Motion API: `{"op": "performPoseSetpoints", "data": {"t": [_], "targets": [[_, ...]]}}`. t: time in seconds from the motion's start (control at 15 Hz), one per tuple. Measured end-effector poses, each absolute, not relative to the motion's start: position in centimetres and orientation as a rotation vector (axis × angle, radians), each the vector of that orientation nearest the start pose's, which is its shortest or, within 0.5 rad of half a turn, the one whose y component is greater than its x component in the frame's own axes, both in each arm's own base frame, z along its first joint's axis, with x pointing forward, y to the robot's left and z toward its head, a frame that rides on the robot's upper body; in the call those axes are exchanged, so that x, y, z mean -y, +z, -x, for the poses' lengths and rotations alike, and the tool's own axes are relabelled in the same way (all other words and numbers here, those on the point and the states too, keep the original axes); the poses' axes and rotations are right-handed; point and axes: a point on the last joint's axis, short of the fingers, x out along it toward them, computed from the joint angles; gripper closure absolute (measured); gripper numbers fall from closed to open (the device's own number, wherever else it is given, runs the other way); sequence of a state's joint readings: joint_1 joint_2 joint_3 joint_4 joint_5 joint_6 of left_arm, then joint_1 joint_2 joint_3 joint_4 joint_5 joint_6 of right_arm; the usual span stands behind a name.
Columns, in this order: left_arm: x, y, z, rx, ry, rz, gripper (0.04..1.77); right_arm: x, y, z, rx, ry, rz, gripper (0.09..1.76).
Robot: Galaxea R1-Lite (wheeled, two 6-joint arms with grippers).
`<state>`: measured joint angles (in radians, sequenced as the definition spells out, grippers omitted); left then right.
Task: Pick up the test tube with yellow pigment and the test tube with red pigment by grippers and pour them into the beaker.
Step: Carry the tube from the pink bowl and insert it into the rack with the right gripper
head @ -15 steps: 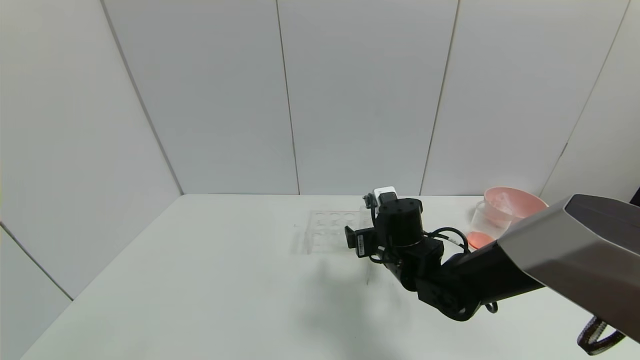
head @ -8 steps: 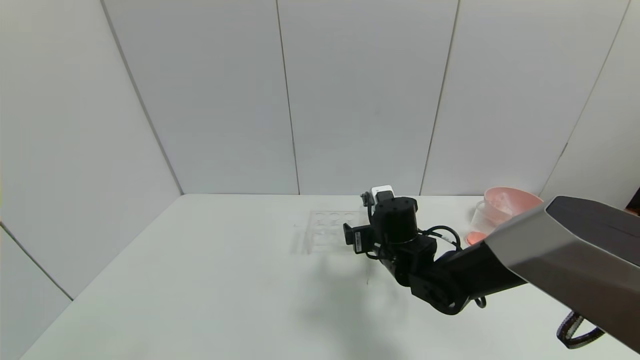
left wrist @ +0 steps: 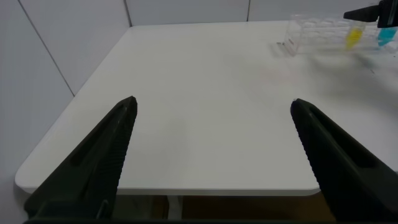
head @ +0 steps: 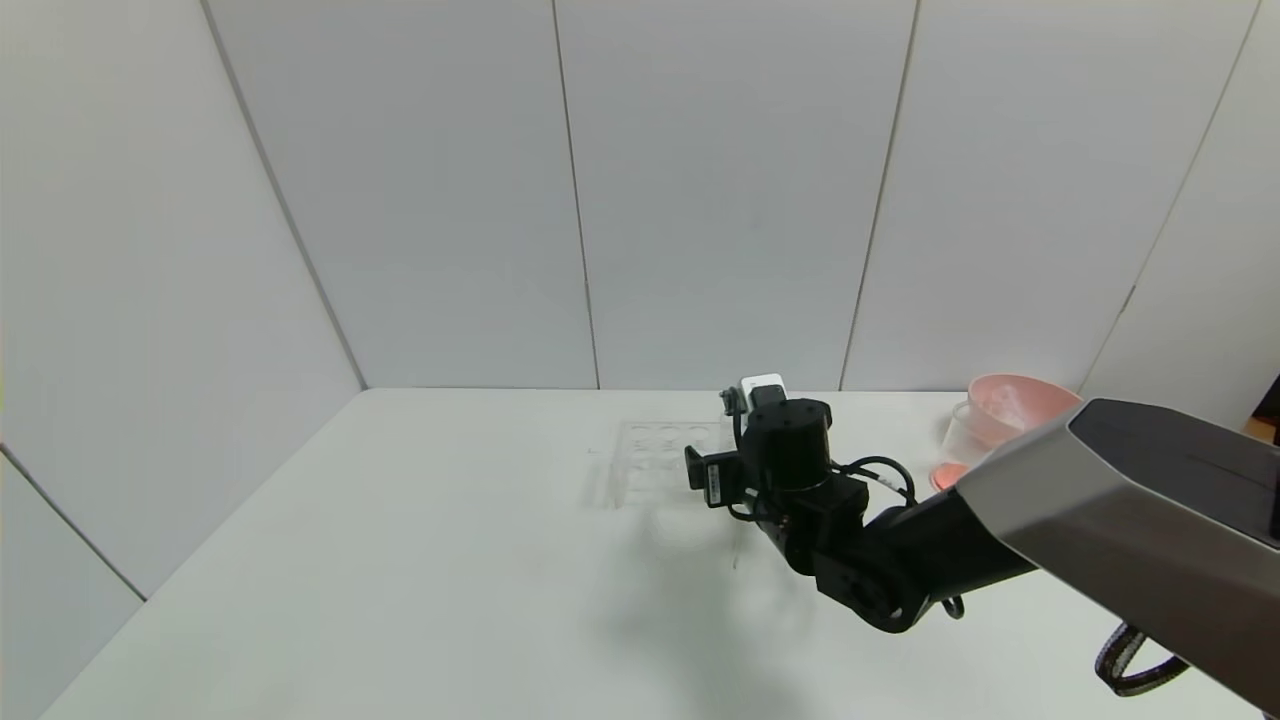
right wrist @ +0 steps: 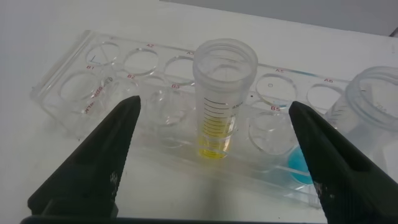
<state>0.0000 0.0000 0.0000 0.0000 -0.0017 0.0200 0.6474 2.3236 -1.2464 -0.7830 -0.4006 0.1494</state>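
While the yellow-pigment test tube (right wrist: 217,93) stands in the clear tube rack (right wrist: 81,74) at frame centre, the right gripper (right wrist: 214,158) brackets it with jaws wide; the left gripper (left wrist: 211,155) sits empty, jaws apart; nothing yet lifted or poured.

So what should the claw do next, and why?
Probably ease the right claw forward and close on the yellow test tube. Its fingers are open on either side of the tube, which stands upright in the clear rack, not yet gripped.
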Motion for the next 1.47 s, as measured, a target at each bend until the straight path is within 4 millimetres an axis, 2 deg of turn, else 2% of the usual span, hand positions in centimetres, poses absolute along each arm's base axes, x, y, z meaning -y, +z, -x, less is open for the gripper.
{"op": "performPoseSetpoints", "data": {"t": [0.53,1.47], "targets": [[0.0,7.5,2.3,0.0,-0.002,-0.02,0.05,-26.6,7.1,-36.2,-0.228,0.208,-0.004,0.14],[0.0,7.5,2.3,0.0,-0.001,-0.02,0.05,-26.6,5.9,-36.4,-0.22,0.191,-0.004,0.14]]}}
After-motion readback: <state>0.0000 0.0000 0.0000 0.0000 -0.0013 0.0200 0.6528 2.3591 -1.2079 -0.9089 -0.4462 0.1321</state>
